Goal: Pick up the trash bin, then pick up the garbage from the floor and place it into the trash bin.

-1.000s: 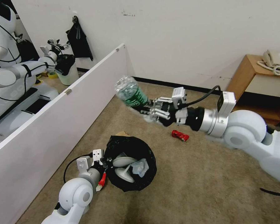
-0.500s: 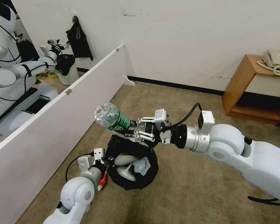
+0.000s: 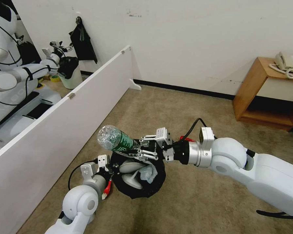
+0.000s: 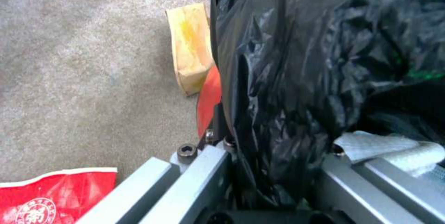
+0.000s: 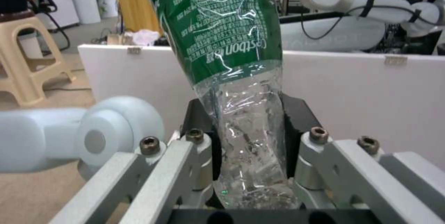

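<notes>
- Right gripper [image 3: 140, 149], at the centre of the head view, has its black pads pressed against the narrow neck end of a crumpled clear plastic bottle with a green label [image 3: 115, 140], pinching it between them; the silver linkages stand only partly spread.
- Bottle's long axis runs nearly level, tilted slightly up, its ribbed base pointing toward the left of the frame and the white partition board [image 3: 55, 120]; its cap end is hidden inside the jaws.
- It hangs over the far rim of the small round red trash bin lined with a glossy black bag [image 3: 154, 182], lower centre of the frame.
- Left gripper [image 3: 108, 169], lower left, is clamped on the bin's rim and liner; in its wrist view black plastic [image 4: 287, 78] fills the gap between the fingers.
- Inside the bin lie what look like white slippers [image 3: 130, 172] and a pale blue cloth [image 3: 148, 173].
- On the tan carpet [image 4: 83, 78] beside the bin sit a tan paper bag [image 4: 190, 47] and a red-and-white paper cup [image 4: 55, 196].
</notes>
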`<state>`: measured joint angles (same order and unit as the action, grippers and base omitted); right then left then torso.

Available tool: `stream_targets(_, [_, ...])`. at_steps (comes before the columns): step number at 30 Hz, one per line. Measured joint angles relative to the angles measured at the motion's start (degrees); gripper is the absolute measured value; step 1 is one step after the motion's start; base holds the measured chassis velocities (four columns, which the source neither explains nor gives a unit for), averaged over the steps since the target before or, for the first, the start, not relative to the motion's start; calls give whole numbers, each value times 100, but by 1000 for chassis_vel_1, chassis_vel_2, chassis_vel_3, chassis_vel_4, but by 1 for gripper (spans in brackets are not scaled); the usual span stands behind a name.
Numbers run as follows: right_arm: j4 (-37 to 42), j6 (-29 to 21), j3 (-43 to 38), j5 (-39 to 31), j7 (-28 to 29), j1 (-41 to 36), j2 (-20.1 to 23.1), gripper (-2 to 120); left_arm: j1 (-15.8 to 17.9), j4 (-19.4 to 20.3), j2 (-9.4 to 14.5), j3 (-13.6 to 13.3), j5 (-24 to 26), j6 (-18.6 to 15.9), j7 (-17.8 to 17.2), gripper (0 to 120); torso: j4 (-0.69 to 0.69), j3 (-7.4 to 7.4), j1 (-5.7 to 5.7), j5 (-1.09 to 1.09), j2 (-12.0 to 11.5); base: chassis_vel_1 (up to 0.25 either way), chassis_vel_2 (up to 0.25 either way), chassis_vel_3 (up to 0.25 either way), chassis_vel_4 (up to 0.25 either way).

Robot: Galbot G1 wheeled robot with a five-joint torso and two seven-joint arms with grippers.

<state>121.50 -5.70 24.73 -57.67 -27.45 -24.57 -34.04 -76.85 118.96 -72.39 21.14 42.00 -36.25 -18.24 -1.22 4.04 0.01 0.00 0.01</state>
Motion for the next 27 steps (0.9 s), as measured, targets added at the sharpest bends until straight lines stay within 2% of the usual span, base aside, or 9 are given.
stream_targets(10, [-152, 3, 100, 97, 2, -30, -89, 21, -1, 21, 32, 36, 27, 5, 0, 0, 0, 0, 0, 0, 0, 0, 0, 0, 0])
stream_targets(12, [-161, 3, 107, 99, 4, -25, -107, 25, 0, 22, 39, 43, 34, 5, 0, 0, 0, 0, 0, 0, 0, 0, 0, 0, 0])
stream_targets(14, [-173, 3, 122, 100, 11, -6, -138, 37, 9, 21, 57, 54, 58, 5, -1, 0, 0, 0, 0, 0, 0, 0, 0, 0, 0])
stream_targets(15, [-173, 3, 122, 100, 11, -6, -138, 37, 9, 21, 57, 54, 58, 5, -1, 0, 0, 0, 0, 0, 0, 0, 0, 0, 0])
stream_targets(18, [-192, 3, 134, 111, 7, -3, -149, 52, 25, 22, 68, 59, 80, 5, -2, 0, 0, 0, 0, 0, 0, 0, 0, 0, 0])
stream_targets(22, [-199, 5, 140, 126, 3, -26, -148, 62, 30, 18, 63, 60, 83, 5, -4, 0, 0, 0, 0, 0, 0, 0, 0, 0, 0])
stream_targets(23, [-200, 6, 143, 135, 1, -37, -145, 69, 30, 13, 54, 60, 83, 5, -5, 0, 0, 0, 0, 0, 0, 0, 0, 0, 0])
stream_targets(25, [-200, 7, 143, 139, 0, -42, -143, 71, 30, 10, 49, 60, 83, 5, -5, 0, 0, 0, 0, 0, 0, 0, 0, 0, 0])
stream_targets(27, [-209, 15, 149, 150, -13, -54, -140, 84, 29, 5, 30, 60, 83, 5, -8, 0, 0, 0, 0, 0, 0, 0, 0, 0, 0])
